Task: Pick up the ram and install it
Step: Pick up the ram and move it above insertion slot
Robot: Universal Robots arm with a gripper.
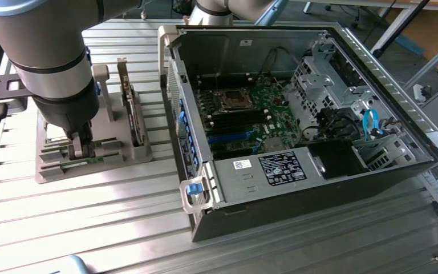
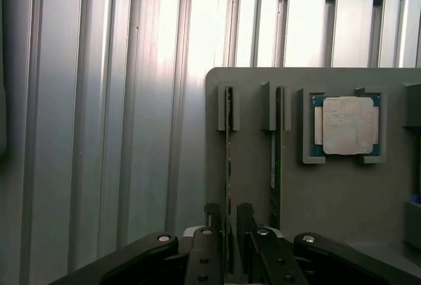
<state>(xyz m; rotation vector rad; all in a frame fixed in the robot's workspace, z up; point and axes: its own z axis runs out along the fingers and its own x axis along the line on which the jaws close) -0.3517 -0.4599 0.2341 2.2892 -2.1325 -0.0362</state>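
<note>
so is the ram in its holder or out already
In the holder: the ram stands on edge in its slot, with the open gripper straddling it.

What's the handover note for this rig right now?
Tool: open, fingers astride one ram that stands on edge in the holder tray; not clamped.
Second ram stick and processor chip sit in the same tray, on the exterior view's left of the open computer case.
Done: tool lined up over the ram.
Left: ram not gripped, not lifted, not in the motherboard.
</note>
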